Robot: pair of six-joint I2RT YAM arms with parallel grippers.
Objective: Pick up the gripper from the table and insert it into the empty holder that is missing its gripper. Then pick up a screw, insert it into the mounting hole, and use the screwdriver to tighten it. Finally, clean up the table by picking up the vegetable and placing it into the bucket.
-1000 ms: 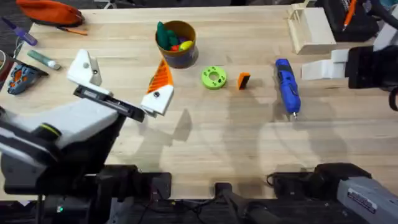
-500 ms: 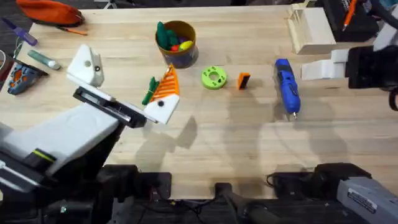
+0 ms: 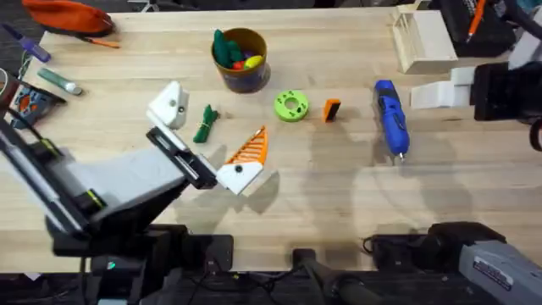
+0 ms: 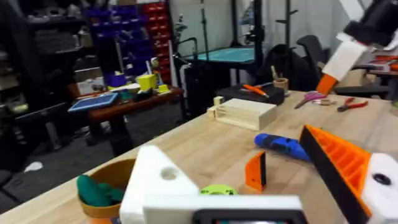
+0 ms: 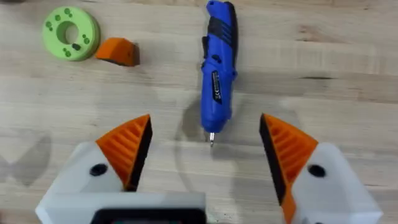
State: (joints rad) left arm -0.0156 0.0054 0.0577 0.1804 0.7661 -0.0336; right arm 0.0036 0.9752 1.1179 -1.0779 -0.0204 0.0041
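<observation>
My left gripper (image 3: 218,110) stands open over the table's middle left. One finger is the bare white holder (image 3: 171,107), the other carries an orange ribbed pad (image 3: 251,149). The dark green vegetable (image 3: 206,124) lies on the wood between them, untouched. The small orange gripper block (image 3: 331,110) sits beside the blue screwdriver (image 3: 391,119). The bucket (image 3: 240,59) stands at the back with toys inside. My right gripper (image 5: 205,149) hovers open above the screwdriver (image 5: 217,74), its tip pointing between the fingers. In the left wrist view the holder (image 4: 158,180) frames the block (image 4: 256,171).
A lime-green ring (image 3: 290,106) lies left of the orange block. A pale wooden tray (image 3: 423,38) stands at the back right. Tools and an orange pouch (image 3: 68,15) clutter the far left edge. Bare wood stretches along the front of the table.
My left gripper has swung right and toward the front, away from the bucket. The vegetable, hidden a second ago, now shows between its fingers. The right arm has not moved.
</observation>
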